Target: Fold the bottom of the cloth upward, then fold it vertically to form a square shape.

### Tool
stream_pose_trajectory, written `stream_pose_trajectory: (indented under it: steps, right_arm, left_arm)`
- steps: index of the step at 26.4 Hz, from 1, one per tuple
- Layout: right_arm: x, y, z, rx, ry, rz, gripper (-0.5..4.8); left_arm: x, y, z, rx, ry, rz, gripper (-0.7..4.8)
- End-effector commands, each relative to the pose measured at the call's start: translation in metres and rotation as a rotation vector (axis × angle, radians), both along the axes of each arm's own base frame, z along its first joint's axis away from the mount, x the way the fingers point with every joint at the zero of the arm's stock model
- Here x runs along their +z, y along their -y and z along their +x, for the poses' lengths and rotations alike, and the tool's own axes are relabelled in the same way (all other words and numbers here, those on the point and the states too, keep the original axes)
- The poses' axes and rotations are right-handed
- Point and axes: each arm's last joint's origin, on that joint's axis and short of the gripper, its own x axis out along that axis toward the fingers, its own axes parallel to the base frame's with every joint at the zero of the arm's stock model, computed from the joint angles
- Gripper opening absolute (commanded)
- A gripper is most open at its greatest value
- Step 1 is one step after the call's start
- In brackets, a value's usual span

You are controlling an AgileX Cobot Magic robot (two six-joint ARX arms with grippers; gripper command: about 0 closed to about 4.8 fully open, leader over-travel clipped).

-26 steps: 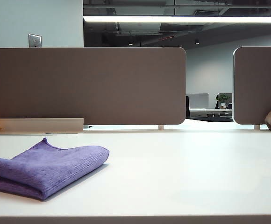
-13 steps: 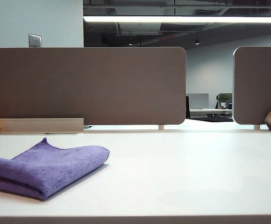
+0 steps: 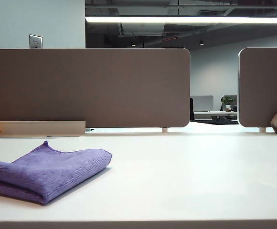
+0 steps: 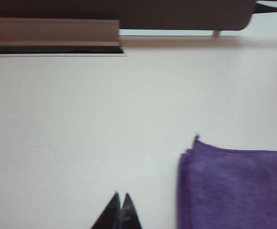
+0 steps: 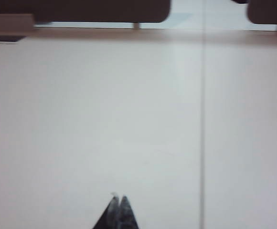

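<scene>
purple towel point(image 3: 45, 172) lying folded at worktop's point(image 3: 186, 171) front-left corner | I'm holding left gripper point(image 4: 119, 206) jaws together beside it | right gripper point(image 5: 118, 206) jaws together over bare worktop

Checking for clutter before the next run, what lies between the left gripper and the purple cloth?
Nothing: in the left wrist view only bare white table separates the shut left gripper from the folded cloth.
</scene>
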Motion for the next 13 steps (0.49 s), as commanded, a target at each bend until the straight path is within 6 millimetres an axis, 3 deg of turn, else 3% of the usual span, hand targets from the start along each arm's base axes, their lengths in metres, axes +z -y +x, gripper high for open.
stream_pose_trajectory:
  steps: [1, 13]
  right_arm:
    - [-0.0026, 0.0019, 0.0007, -0.064, -0.008, -0.011, -0.01]
    - [-0.0025, 0.0021, 0.0007, -0.068, -0.007, -0.012, -0.01]
  left_arm:
    - [0.0007, -0.0028, 0.0006, 0.090, 0.012, 0.032, -0.02]
    - [-0.0008, -0.0028, 0.0003, 0.090, -0.005, 0.026, -0.02]
